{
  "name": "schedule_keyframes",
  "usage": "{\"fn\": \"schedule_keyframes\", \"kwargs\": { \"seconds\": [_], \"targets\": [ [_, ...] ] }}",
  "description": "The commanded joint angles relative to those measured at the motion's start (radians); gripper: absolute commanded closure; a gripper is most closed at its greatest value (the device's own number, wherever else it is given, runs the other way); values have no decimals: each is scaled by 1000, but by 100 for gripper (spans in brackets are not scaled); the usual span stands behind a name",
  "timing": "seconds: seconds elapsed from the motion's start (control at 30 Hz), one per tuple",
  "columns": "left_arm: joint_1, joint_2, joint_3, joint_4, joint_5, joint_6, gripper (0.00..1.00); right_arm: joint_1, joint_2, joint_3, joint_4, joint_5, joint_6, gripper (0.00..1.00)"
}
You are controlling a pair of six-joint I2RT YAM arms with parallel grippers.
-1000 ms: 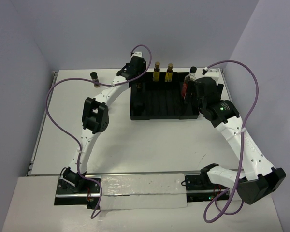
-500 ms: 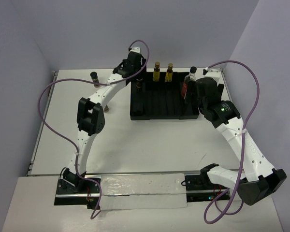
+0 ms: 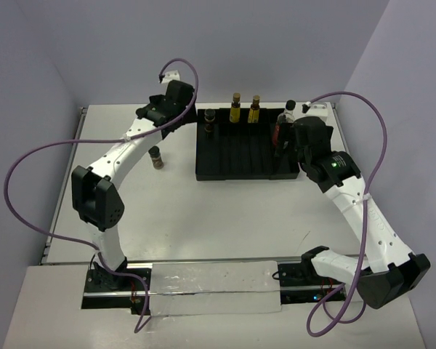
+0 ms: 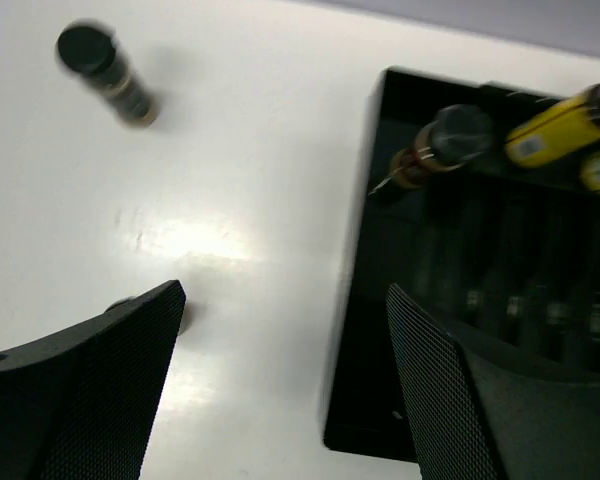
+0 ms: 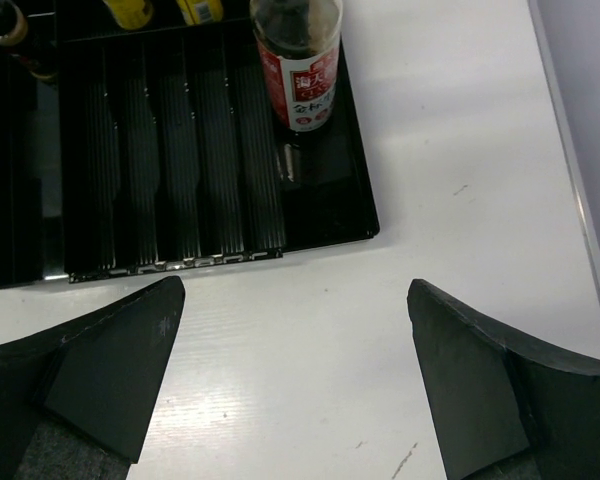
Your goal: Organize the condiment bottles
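The black ribbed tray (image 3: 247, 156) holds a short brown bottle (image 3: 209, 120) at its back left, two yellow bottles (image 3: 235, 109) (image 3: 255, 109) at the back, and a reddish black-capped bottle (image 3: 290, 113) at the right. Another brown bottle (image 3: 156, 156) stands on the table left of the tray. My left gripper (image 3: 176, 109) is open and empty, high over the table left of the tray (image 4: 280, 380). Its view shows a brown bottle on the table (image 4: 105, 70) and the one in the tray (image 4: 450, 140). My right gripper (image 3: 296, 144) is open and empty (image 5: 295, 370) near the tray's front right corner, the reddish bottle (image 5: 298, 60) ahead of it.
The white table (image 3: 225, 211) is walled by purple-grey panels at the back and sides. Purple cables loop over both arms. The left arm hides the table's back left part in the top view. The tray's ribbed floor (image 5: 180, 150) lies bare between the bottles.
My left gripper has let go of the brown bottle in the tray's back left corner and swung up and to the left, away from the tray. The right arm has not moved.
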Motion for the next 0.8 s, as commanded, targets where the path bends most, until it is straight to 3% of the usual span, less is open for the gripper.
{"fn": "schedule_keyframes", "kwargs": {
  "seconds": [0.0, 0.03, 0.2, 0.5, 0.77],
  "targets": [
    [28, -63, -149, -103, -98, -111, 9, -4, 19, 2, 45, -39, -1, 0],
    [56, -78, -201, -85, -74, -128, 5, -3, 18, 2, 49, -41, -1, 0],
    [159, -134, -320, -24, 46, -132, 4, -4, 21, 6, 53, -43, -1, 0],
    [184, -96, -369, 22, 107, -138, 4, -3, 29, 8, 57, -61, -1, 0],
    [208, -69, -376, 40, 149, -138, 14, -3, 27, 12, 52, -55, -1, 0]
  ]
}}
